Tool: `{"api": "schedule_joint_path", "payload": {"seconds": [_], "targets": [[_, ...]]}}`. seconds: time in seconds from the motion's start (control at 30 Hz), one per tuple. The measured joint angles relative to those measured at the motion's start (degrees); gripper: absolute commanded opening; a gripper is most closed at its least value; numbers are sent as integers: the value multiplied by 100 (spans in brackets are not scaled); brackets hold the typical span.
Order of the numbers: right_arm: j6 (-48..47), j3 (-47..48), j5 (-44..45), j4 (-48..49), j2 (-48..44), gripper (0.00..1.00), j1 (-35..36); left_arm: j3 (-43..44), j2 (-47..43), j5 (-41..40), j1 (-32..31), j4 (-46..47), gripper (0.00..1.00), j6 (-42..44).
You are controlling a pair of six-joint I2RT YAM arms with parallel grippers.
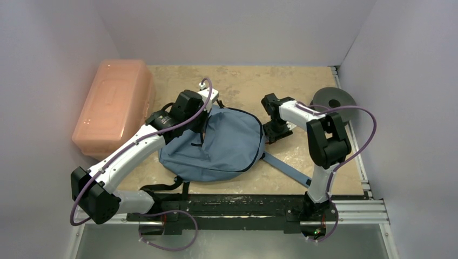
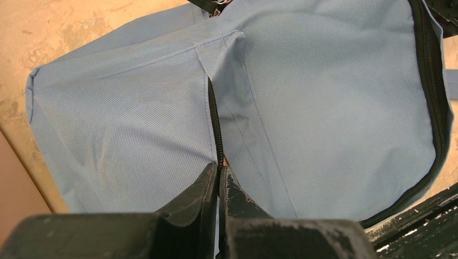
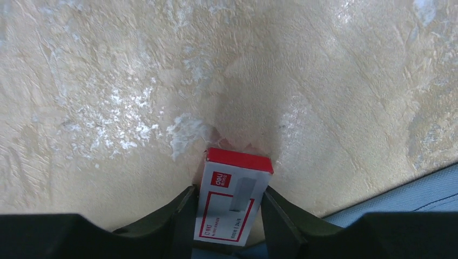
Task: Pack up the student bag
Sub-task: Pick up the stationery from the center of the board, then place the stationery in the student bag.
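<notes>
Red-topped small box [image 3: 237,172], gripped by right tool [image 3: 229,194], is awaiting carrying into student bag [image 2: 324,108] pinched by shut left tool [image 2: 220,170].

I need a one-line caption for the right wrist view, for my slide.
Right claw flanks a small red-and-white box over the beige table; student bag edge at lower right.

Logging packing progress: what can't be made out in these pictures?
Left wrist: what the left pincer pinches on the student bag, hidden by its fingers.
Right wrist: whether the right pincer grips the red-and-white box; its print too small.
Top: that box, under the right arm.
</notes>
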Motion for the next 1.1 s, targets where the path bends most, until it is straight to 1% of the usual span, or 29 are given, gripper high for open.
{"api": "schedule_joint_path", "payload": {"seconds": [0.2,0.3,0.4,0.47,0.53,0.57,0.63,0.7,0.77,0.8,0.83,0.87,0.9,0.97,1.1], "targets": [[11,0,420,-42,-44,43,-13,0,0,0,0,-2,0,0],[-26,-101,835,-70,-245,43,-59,0,0,0,0,0,0,0],[-286,-238,1526,-103,-769,41,-105,0,0,0,0,0,0,-2],[-730,-286,1996,-4,-1241,40,-127,0,0,0,0,0,0,-2],[-1403,-345,2398,295,-1784,34,-136,0,0,0,0,0,0,-2],[-1908,-400,2551,564,-2090,33,-136,0,0,0,0,0,0,-2],[-2813,-529,2588,1095,-2570,30,-136,0,0,0,0,0,0,-4],[-3744,-732,2240,1720,-3045,30,-138,0,0,0,0,0,0,-4],[-4570,-1058,1386,2507,-3552,30,-140,0,0,0,0,0,0,-7],[-4798,-1189,940,2820,-3713,34,-136,0,0,0,0,2,0,-7],[-5056,-1384,286,3305,-3906,36,-103,0,0,0,0,0,0,-9],[-5222,-1513,-175,3652,-4013,37,-31,0,0,0,0,0,0,-9],[-5375,-1644,-702,4092,-4083,38,144,0,0,0,0,0,0,-9],[-5517,-1729,-1296,4697,-4026,38,619,0,0,-4,0,0,0,-11],[-5536,-1731,-2184,5877,-3386,38,1711,0,0,-31,0,2,0,-13]]}}
